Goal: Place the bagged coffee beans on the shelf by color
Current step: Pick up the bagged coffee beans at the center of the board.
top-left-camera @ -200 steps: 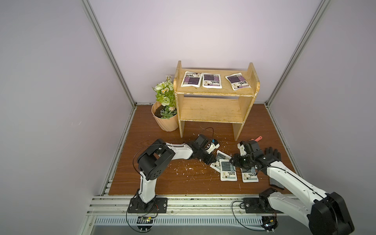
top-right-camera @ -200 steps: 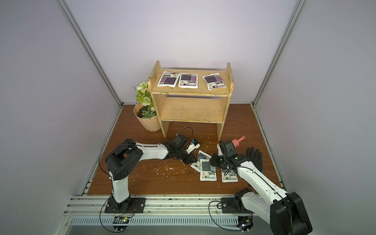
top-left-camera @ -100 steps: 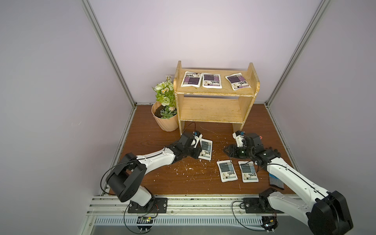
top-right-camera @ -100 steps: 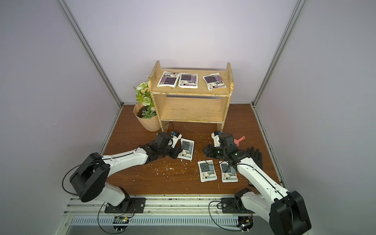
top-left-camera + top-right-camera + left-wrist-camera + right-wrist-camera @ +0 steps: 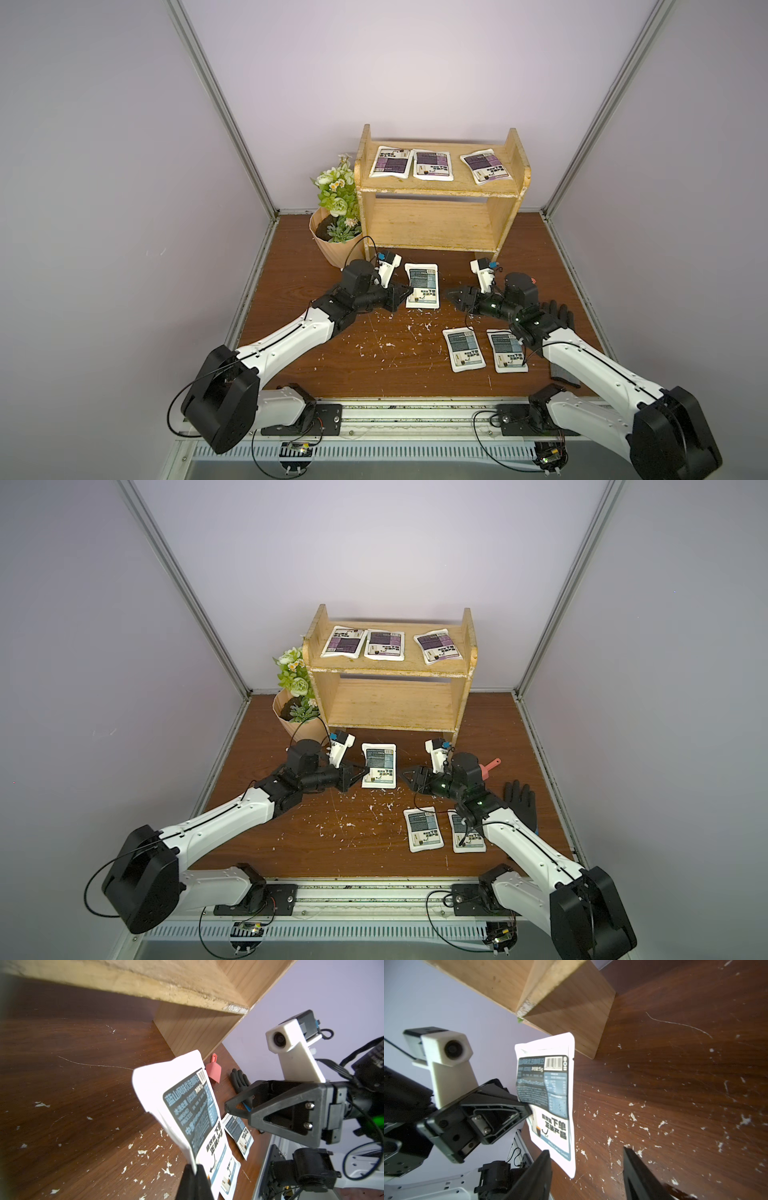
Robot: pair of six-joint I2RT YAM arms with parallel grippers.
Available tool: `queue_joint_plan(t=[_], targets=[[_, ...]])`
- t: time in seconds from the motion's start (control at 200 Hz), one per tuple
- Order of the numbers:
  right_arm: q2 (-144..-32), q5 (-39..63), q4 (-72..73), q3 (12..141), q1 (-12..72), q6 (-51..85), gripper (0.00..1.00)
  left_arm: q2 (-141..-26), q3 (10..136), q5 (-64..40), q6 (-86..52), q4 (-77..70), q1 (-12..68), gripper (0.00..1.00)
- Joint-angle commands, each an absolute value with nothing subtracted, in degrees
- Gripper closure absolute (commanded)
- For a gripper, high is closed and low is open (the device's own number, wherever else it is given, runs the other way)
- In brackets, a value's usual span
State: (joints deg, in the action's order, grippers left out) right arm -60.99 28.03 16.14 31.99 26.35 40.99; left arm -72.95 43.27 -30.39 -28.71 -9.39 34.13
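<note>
You've pulled one grey-blue pouch (image 5: 423,278) from the cluster: your left gripper (image 5: 407,294) is clenched on its thin, floppy edge, holding it upright just before the rough pale shelf (image 5: 436,224), whose bare lower board suits it. Your right gripper (image 5: 451,296) has backed off, jaws apart, empty. Two flat glossy pouches (image 5: 464,349) remain on the scuffed tabletop (image 5: 332,365); the purple pouches (image 5: 432,165) lie up top

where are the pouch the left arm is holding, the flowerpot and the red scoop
held pouch (image 5: 423,279): in a top view, on its dark text panel
flowerpot (image 5: 330,249): in a top view, on its outer wall
red scoop (image 5: 214,1072): in the left wrist view, on its blade
</note>
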Motion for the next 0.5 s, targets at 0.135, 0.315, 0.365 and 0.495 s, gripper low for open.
queue_joint_plan(t=[0.135, 0.315, 0.365, 0.495], targets=[[-64.72, 31.23, 26.78, 35.09, 31.16, 42.88, 0.45, -70.76, 42.97, -34.82, -32.3, -14.32, 33.59, 1.0], [-68.23, 31.73, 26.55, 38.87, 33.46, 41.76, 0.65, -69.21, 42.71, -33.67, -32.93, -14.86, 33.01, 1.0], [-68.08, 31.29, 26.24, 39.15, 33.94, 41.5, 0.7, -68.72, 42.57, -33.04, -32.95, -14.77, 32.73, 1.0], [-66.14, 29.0, 25.84, 38.44, 34.25, 41.83, 0.8, -67.62, 42.48, -31.46, -32.52, -13.81, 31.66, 1.0]])
